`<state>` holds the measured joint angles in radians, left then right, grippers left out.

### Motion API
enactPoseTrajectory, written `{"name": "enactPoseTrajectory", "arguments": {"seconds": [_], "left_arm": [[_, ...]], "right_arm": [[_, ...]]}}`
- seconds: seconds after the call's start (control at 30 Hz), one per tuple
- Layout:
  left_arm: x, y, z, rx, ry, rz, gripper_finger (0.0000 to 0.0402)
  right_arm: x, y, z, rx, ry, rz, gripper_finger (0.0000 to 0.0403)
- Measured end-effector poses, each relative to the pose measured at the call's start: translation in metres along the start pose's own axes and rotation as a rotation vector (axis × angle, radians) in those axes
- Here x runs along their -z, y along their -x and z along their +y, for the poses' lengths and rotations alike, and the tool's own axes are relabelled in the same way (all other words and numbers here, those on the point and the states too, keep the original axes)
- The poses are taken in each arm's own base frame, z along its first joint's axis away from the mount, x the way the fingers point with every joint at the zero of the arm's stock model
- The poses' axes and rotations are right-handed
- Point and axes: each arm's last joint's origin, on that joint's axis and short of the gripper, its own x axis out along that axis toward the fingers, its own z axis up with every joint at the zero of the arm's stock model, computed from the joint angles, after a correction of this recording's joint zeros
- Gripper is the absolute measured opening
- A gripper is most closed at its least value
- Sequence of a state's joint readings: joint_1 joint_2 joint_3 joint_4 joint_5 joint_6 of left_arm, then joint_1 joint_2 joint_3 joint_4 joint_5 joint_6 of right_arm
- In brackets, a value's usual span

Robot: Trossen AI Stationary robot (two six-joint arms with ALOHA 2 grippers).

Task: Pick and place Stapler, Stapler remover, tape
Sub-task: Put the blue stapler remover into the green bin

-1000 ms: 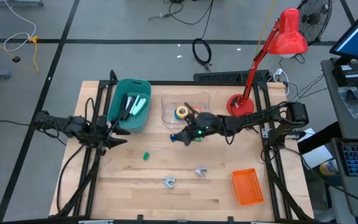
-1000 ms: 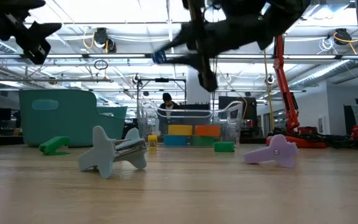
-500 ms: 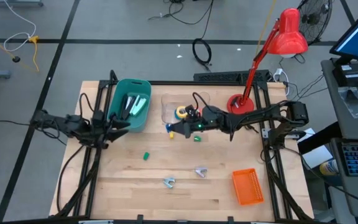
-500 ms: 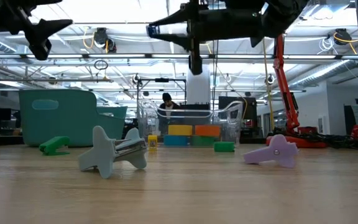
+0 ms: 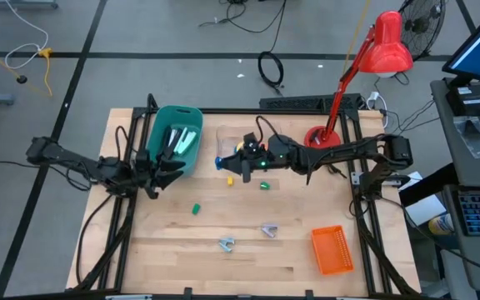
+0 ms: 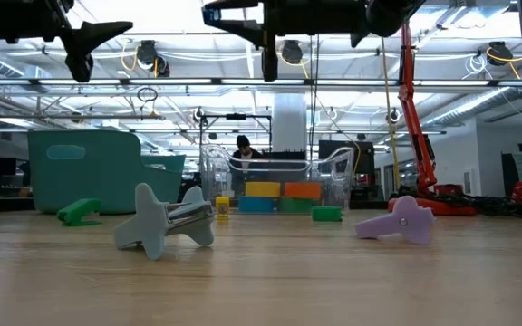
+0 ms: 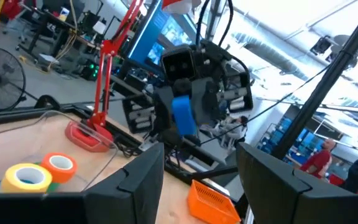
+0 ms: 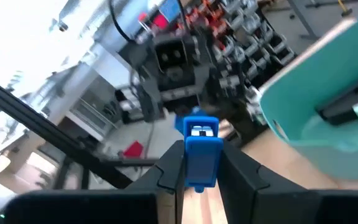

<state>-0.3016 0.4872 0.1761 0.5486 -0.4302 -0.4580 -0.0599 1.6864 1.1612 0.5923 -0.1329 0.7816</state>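
Observation:
My right gripper (image 8: 202, 163) is shut on a small blue stapler (image 8: 201, 146) high above the table, beside the clear box (image 5: 248, 137) that holds a yellow tape roll (image 7: 25, 177) and an orange one (image 7: 59, 165). My left gripper (image 7: 201, 162) is open and empty, raised in front of the teal bin (image 5: 176, 142). Two stapler removers, one grey-blue (image 5: 227, 243) and one purple (image 5: 269, 230), lie on the table near its front. A green stapler (image 5: 196, 208) lies left of centre. My right gripper pinches the blue stapler's two long sides (image 8: 194, 171) between its two fingers. The fingers are about level and point toward the table's left. The stapler's front end juts out past the fingertips, and the stapler is lifted clear of everything.
The teal bin holds dark and white office tools. An orange basket (image 5: 332, 249) sits at the near right and a red lamp (image 5: 323, 137) stands at the far right. A small green piece (image 5: 265, 185) and a yellow piece (image 5: 230, 178) lie near the clear box.
My right gripper has risen and gone toward the far left, toward the teal bin, carrying the blue stapler and rolling as it went. My left gripper has tipped up from the table to about level and has risen a little beside the bin, still open.

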Motion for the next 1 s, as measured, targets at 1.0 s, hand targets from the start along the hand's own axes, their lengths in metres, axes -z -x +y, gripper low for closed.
{"name": "enactPoseTrajectory", "arguments": {"seconds": [1.0], "left_arm": [[0.012,-0.066,-0.004,-0.033,0.047,0.134,0.0205]], "right_arm": [[0.023,-0.018,0.005,-0.074,0.053,0.112,0.0061]]}}
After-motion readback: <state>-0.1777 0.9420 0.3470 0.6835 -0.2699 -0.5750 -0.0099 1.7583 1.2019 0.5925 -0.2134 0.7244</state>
